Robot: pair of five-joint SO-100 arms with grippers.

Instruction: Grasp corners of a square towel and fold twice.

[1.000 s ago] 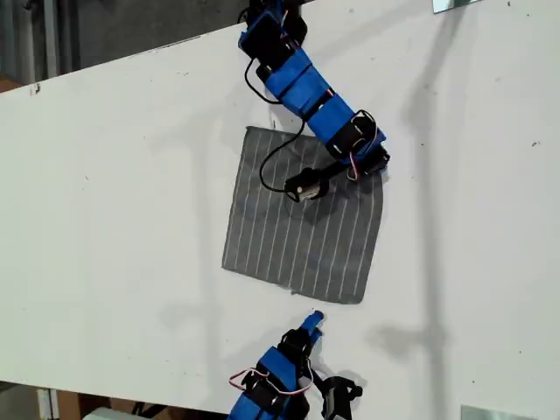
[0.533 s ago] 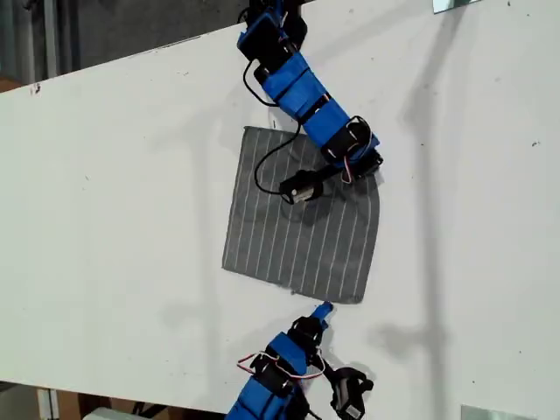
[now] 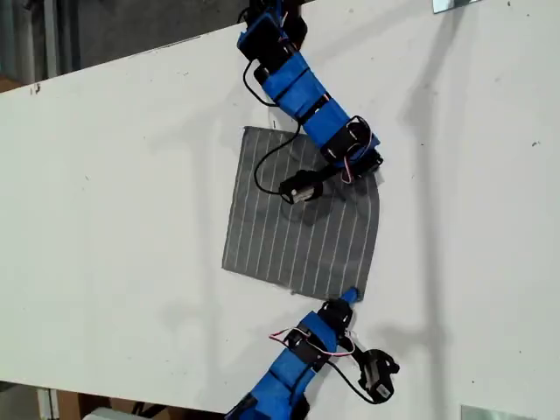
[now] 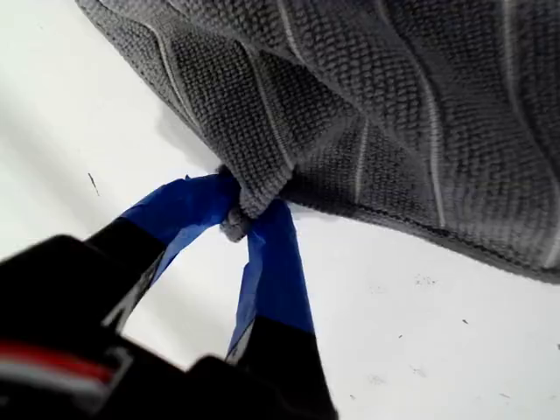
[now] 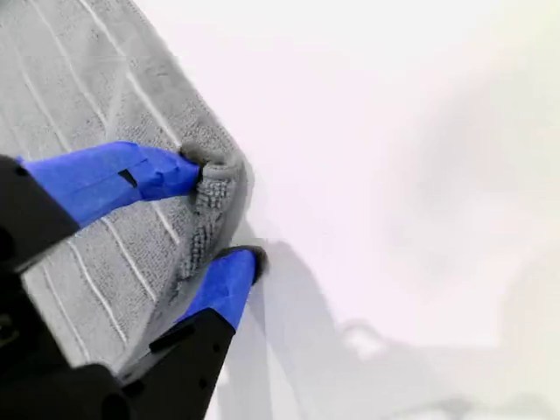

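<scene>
The towel (image 3: pixel 302 223) lies flat in the middle of the white table (image 3: pixel 114 201); it looks soft, thin and floppy, so it's best held right at the tips w/ a tight pinch. My first gripper (image 4: pixel 241 219) is pinching one corner (image 4: pixel 249 197). My second gripper (image 5: pixel 219 210) is closing round another corner (image 5: pixel 210 188), w/ cloth between its jaws, but I can't tell if it's clamped yet.

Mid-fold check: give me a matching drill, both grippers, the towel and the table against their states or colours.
1 my first gripper
2 my second gripper
3 towel
4 table

A plain white
B jaws apart around a bunched corner
C grey, white pinstripes
D jaws pinched on a raised corner

Pairs: 1-D, 2-B, 3-C, 4-A
</scene>
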